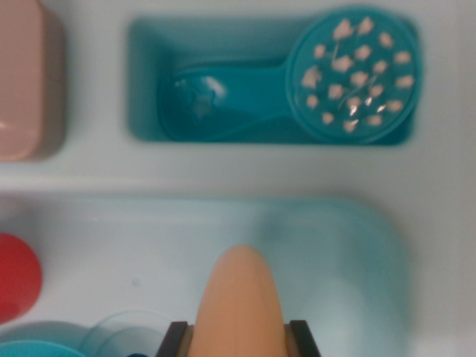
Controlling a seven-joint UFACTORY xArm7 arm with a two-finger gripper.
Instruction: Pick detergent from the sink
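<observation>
Smooth orange tapered detergent (242,301) clamped between dark pincer (242,341) pads above pale sink (327,253)

Pale counter (223,175): teal brush (297,93) in recessed tray (141,82); pink block (18,74) beside.

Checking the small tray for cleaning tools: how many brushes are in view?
1: a teal brush lying in the teal tray above the sink; anything beyond the picture's edges is hidden.
</observation>
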